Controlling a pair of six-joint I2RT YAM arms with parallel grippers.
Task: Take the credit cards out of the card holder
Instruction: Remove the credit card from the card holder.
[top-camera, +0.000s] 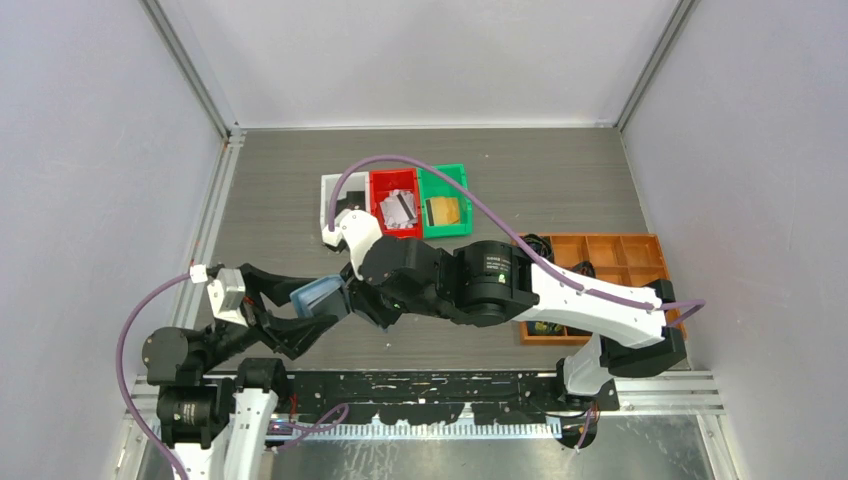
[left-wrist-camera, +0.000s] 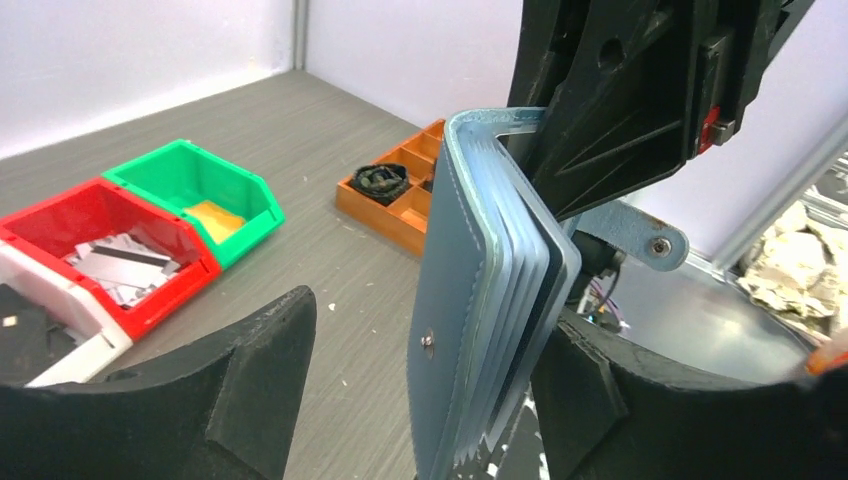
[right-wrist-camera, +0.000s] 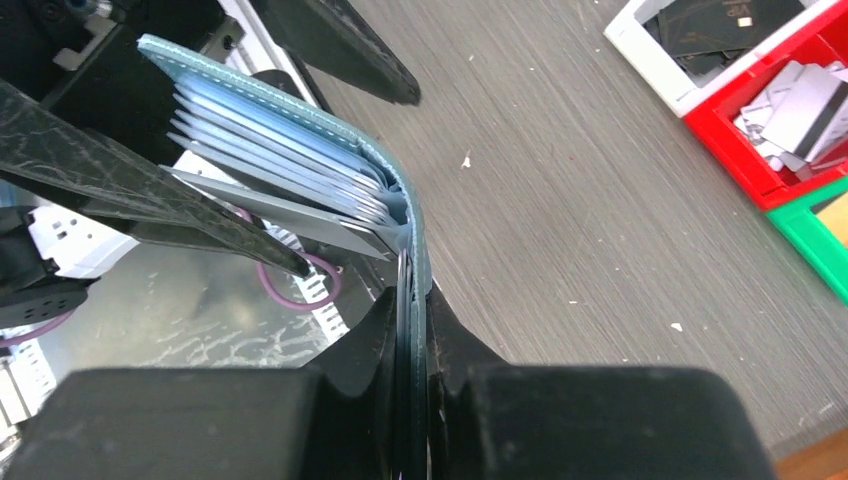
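The right fingers (right-wrist-camera: 455, 350) are clenching one flap of the blue wallet (right-wrist-camera: 290, 140), holding it off the grey tabletop (right-wrist-camera: 600, 200); the left fingers (left-wrist-camera: 250, 370) are gaping, released, around its fanned pockets. The soft leather is likely flexing, so any stiff, slick card wants pinching by its exposed edge. Plain walls (top-camera: 100, 150) are hemming in the tabletop.

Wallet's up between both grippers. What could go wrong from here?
1. The left gripper is open around the whole sleeve fan of the card holder; closing could clamp every sleeve together.
2. The right gripper pinches only one flap near the fold; a pull might slip it free.
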